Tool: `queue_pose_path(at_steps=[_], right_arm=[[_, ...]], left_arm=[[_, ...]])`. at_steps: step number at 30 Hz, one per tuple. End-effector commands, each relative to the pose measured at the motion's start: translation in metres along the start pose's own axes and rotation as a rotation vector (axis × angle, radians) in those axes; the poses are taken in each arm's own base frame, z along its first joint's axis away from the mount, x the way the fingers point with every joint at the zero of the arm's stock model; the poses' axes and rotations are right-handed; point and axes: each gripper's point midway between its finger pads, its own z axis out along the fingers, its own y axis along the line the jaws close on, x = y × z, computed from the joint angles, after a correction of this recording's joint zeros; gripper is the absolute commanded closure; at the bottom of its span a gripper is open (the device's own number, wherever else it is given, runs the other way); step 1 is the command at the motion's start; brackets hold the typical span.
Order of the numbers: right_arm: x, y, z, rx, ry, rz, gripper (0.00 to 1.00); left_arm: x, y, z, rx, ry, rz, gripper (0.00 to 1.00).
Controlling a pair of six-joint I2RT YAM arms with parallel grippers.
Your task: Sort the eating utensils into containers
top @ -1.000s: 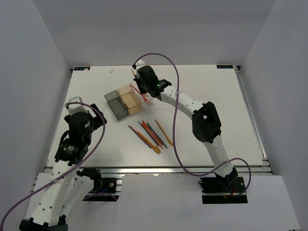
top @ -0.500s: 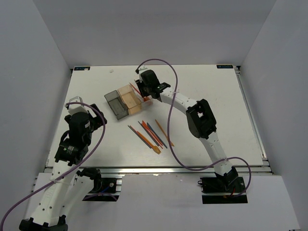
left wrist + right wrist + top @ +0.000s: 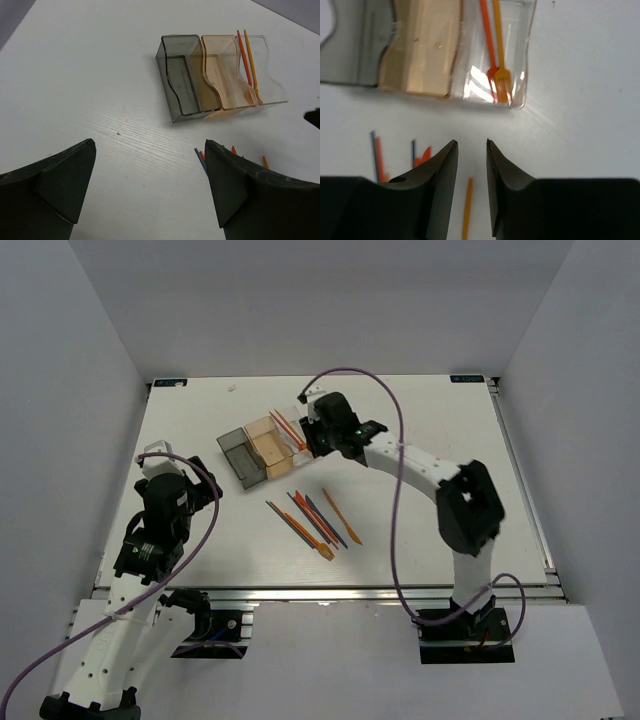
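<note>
Near-left, the left gripper [image 3: 150,150] gapes wide, empty. Mid-table, the loose utensils [image 3: 315,520] are partly hidden by fingers in the wrist views. The right gripper [image 3: 470,150], narrowly parted, holds nothing. Beyond are the containers [image 3: 268,450]. The clear bin [image 3: 520,30] holds a red utensil [image 3: 487,37] and an orange utensil [image 3: 498,37], far ends cut off.

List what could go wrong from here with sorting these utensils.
1. The red fork and orange fork in the clear bin lean with their stems past its far rim. The right arm's jaws, open and empty close by, might knock them out on the next move.
2. The loose utensils lie tightly bunched, some touching, so the next pinch may catch two or scatter them.
</note>
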Motion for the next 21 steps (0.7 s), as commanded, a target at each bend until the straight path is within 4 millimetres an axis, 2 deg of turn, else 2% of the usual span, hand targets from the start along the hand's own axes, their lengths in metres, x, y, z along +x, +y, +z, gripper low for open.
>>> queue_pose_path(at_steps=[1,2,3,4,5,6,8,9,13,21], right_arm=[[-0.004,0.049,-0.06,-0.106,-0.051,-0.025,0.66],[0.032,0.047,-0.06,-0.066,0.022,-0.026,0.7],[0.053,0.063,-0.067,-0.078,0.076,-0.015,0.7],[0.064,0.07,-0.074,-0.083,0.096,-0.013,0.7],[0.089,0.073,-0.075,-0.069,0.148,-0.017,0.7],[0.101,0.088,-0.079,-0.084,0.171,-0.038,0.71],[0.13,0.095,-0.083,-0.067,0.25,-0.046,0.73],[0.139,0.105,-0.086,-0.079,0.272,-0.066,0.75],[0.169,0.11,-0.087,-0.059,0.339,-0.095,0.77],[0.187,0.12,-0.091,-0.098,0.387,-0.121,0.78]], left_arm=[[-0.002,-0.001,0.0,0.005,-0.011,-0.002,0.02],[-0.002,-0.001,0.0,0.003,-0.011,-0.001,0.02],[-0.001,-0.001,0.0,0.004,-0.009,0.0,0.02],[-0.002,-0.001,0.0,0.004,-0.01,-0.001,0.02],[-0.001,-0.001,0.0,0.004,-0.007,0.002,0.02],[-0.001,-0.002,0.001,0.004,-0.006,0.002,0.02],[0.0,-0.001,0.001,0.002,-0.002,0.005,0.02],[0.0,-0.001,0.002,-0.001,-0.003,0.004,0.02],[0.0,-0.001,0.002,-0.001,-0.002,0.005,0.02],[0.002,-0.002,0.003,0.002,0.006,0.009,0.02]])
